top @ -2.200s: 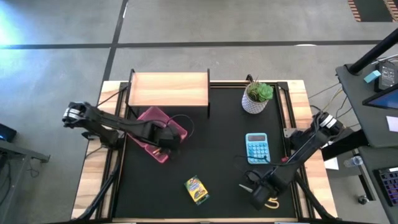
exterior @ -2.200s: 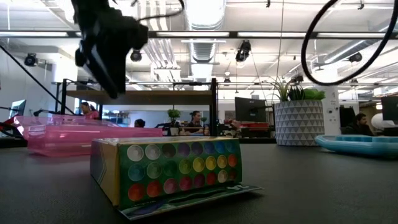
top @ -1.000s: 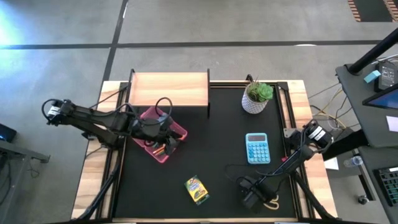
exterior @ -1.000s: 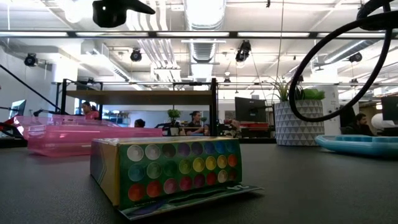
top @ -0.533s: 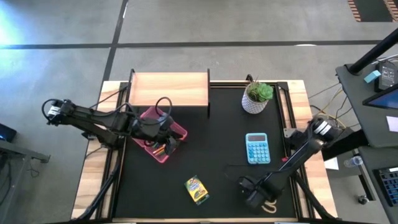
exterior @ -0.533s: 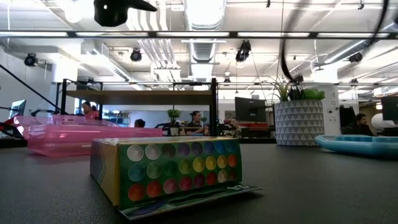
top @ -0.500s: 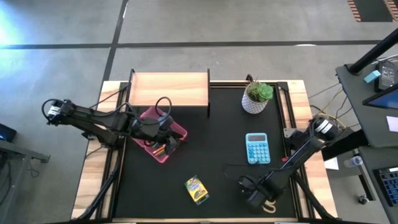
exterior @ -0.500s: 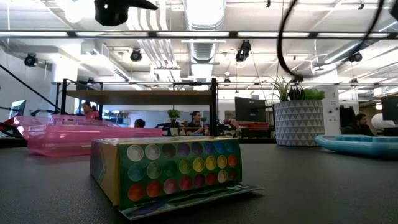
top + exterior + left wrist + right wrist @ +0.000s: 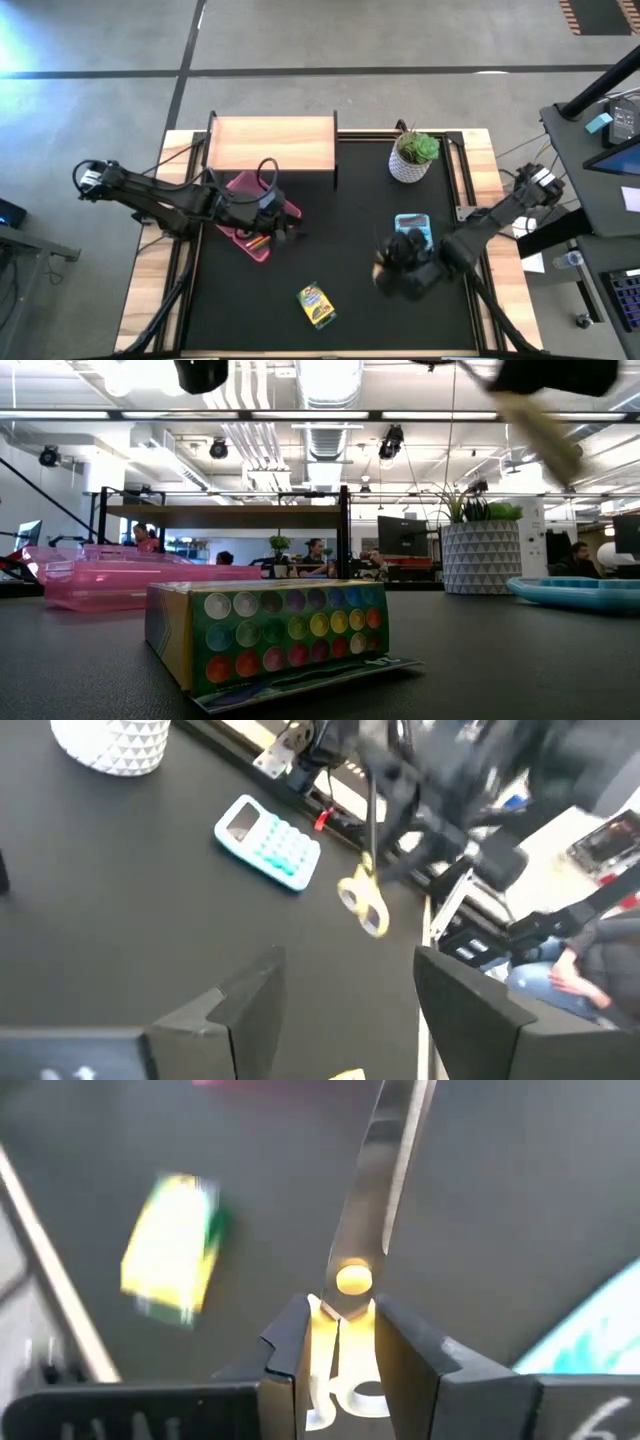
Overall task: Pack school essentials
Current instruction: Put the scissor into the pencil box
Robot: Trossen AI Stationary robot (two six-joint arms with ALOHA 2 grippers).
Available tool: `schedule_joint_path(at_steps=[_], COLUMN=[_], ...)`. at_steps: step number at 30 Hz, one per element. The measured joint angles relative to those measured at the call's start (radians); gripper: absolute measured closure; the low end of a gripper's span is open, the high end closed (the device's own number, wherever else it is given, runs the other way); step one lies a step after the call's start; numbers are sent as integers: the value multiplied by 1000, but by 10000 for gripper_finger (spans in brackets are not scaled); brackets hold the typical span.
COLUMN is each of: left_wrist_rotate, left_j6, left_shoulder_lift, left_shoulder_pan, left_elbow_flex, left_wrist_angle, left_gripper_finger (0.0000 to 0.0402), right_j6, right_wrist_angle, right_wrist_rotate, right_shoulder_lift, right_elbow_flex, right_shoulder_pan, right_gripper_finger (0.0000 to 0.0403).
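Above the table, right gripper [image 9: 338, 1342] clamping scissors [image 9: 372, 1200]

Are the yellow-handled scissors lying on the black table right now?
No, the right gripper is clamped on the yellow-handled scissors, carrying them above the black table.

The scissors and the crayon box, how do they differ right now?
The scissors are off the table, gripped near the pivot by the right hand; the crayon box lies on the black mat with nothing touching it. The scissors are slim, with metal blades and yellow handles; the crayon box is a blocky yellow-green carton. Neither is in the pink tray yet.
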State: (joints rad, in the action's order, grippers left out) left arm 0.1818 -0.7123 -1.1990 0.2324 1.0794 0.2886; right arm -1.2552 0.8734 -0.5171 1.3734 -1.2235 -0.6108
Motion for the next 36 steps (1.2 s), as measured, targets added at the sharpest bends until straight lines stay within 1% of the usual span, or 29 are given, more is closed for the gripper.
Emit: schedule_joint_path(at_steps=[3,5,7,11,13,15,18,20,25,29,32,36], left_wrist_rotate=[7,11,19,57,116,216,378,436,447,471,521,528], left_j6=[24,49,99,262,323,356,362,363,443,518,536,537], left_shoulder_lift=[-33,-59,-86,-138,-158,-173,-186,-189,-189,-189,-189,-188], left_shoulder_pan=[0,0,0,-1,0,0,-1,-3,-8,-9,-10,-10], left_elbow_flex=[0,0,0,0,0,2,3,3,3,4,4,4], left_wrist_angle=[-28,-57,-101,-196,-232,-239,-251,-272,-353,-404,-402,-402], left_gripper_finger=[201,201,201,201,201,201,201,201,201,201,201,201], right_j6=[74,132,192,325,383,417,466,495,564,622,647,663], right_wrist_angle=[-38,-78,-121,-196,-222,-226,-239,-268,-371,-433,-436,-438], right_wrist_rotate=[-119,-173,-198,-215,-229,-245,-260,-271,-273,-273,-272,-272], right_shoulder_lift=[-34,-52,-61,-56,-53,-50,-44,-39,-23,-8,-6,-11], right_elbow_flex=[-10,-24,-42,-79,-105,-128,-161,-167,-182,-186,-196,-198], right_shoulder_pan=[66,119,169,250,279,302,329,343,374,385,391,394], right_gripper_finger=[328,328,327,327,328,327,328,328,334,349,364,378])
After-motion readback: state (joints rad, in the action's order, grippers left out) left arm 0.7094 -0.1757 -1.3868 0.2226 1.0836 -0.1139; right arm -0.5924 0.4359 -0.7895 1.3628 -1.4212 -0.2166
